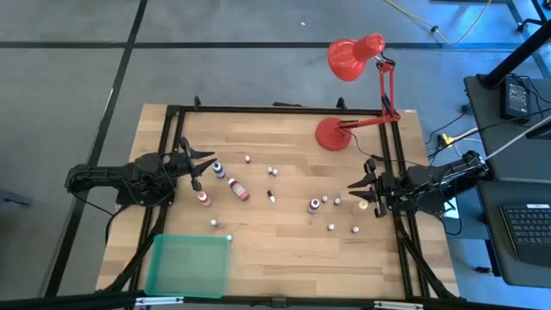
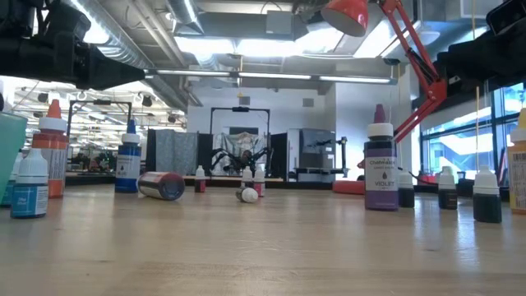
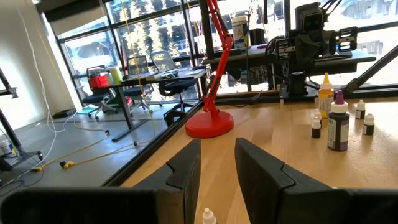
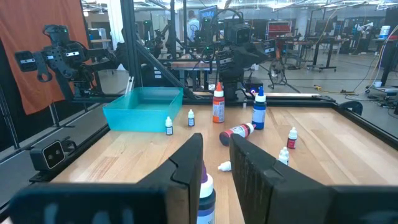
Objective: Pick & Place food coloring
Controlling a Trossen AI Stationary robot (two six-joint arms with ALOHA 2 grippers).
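The food coloring bottles stand scattered on the wooden table [image 1: 284, 250]. A blue one [image 1: 218, 169], an orange one [image 1: 203, 197] and a red one lying on its side [image 1: 238, 189] are near my left gripper [image 1: 209, 164]. That gripper hovers level at the left edge, fingers slightly apart around nothing [image 3: 217, 152]. A violet bottle [image 1: 314, 206], a yellow one [image 1: 360, 207] and tiny whitish ones [image 1: 331, 227] sit in front of my right gripper [image 1: 353, 185]. It hovers level at the right edge, slightly open and holding nothing [image 4: 216, 146].
A flat green tray [image 1: 189, 265] lies at the table's near left corner. A red desk lamp [image 1: 331, 133] stands on its base at the far right. A black frame [image 1: 284, 108] runs along the table's edges. Bare wood shows in the middle and near right.
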